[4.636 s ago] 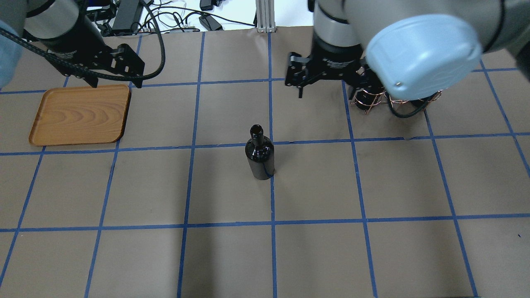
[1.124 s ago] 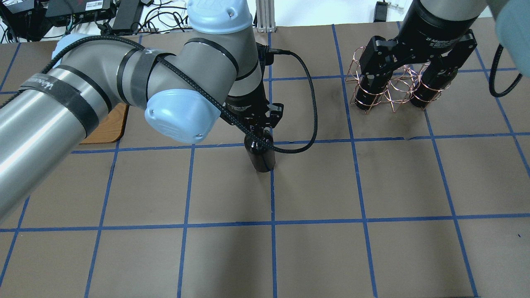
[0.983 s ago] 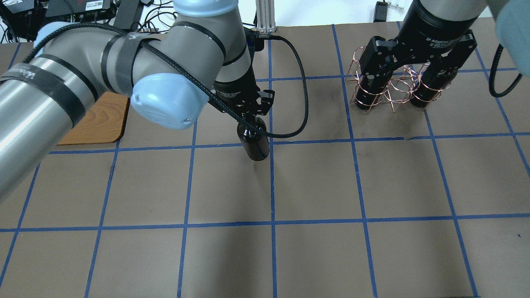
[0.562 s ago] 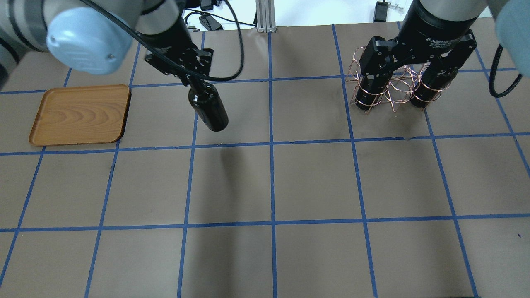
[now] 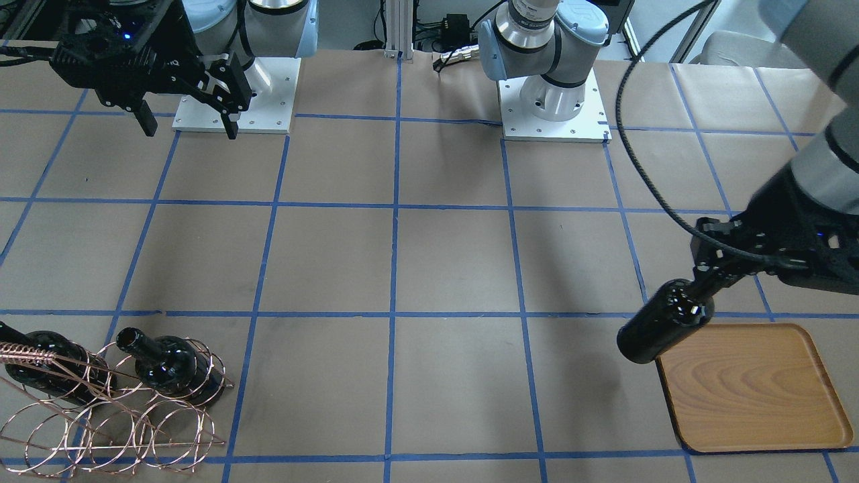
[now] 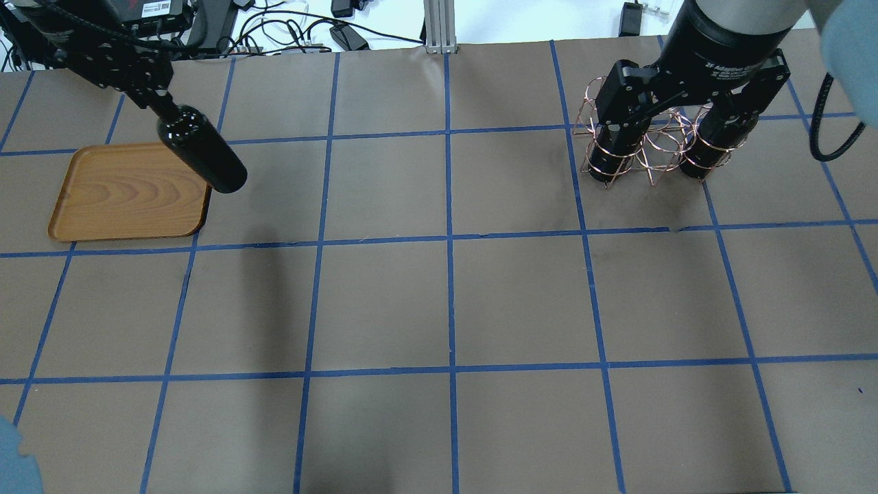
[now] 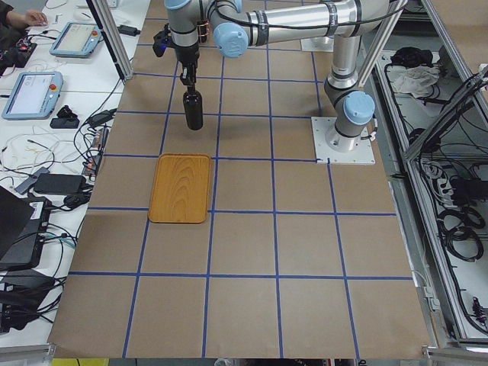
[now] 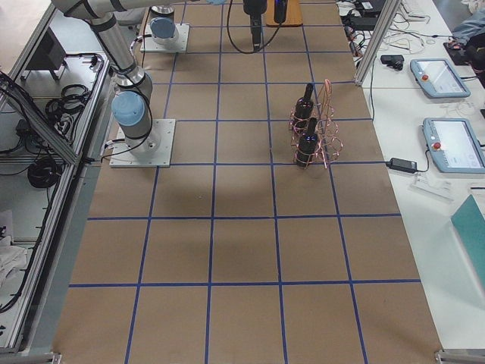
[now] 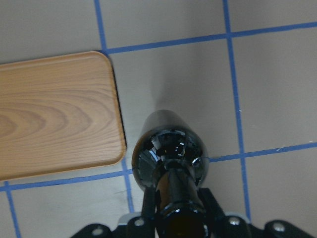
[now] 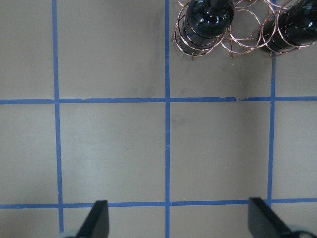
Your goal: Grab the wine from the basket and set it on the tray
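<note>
My left gripper (image 6: pixel 159 108) is shut on the neck of a glossy black wine bottle (image 6: pixel 203 156) and holds it in the air. In the left wrist view the bottle (image 9: pixel 170 154) hangs just beside a corner of the wooden tray (image 9: pixel 54 114), not over it. The tray (image 6: pixel 123 195) is bare; it also shows in the front view (image 5: pixel 755 392), next to the bottle (image 5: pixel 663 323). My right gripper (image 5: pixel 186 129) is open and empty, high above the table near the copper wire basket (image 5: pixel 114 419). Two more bottles (image 5: pixel 171 369) stand in the basket (image 10: pixel 237 42).
Brown paper with a blue tape grid covers the table (image 6: pixel 453 309). Both arm bases (image 5: pixel 550 100) stand on white plates at the robot's side. Cables and power boxes (image 6: pixel 206 24) lie beyond the far edge.
My left gripper has lifted the bottle from the table's middle and carried it left to the tray's edge. The right gripper has stayed still near the basket during the last second.
</note>
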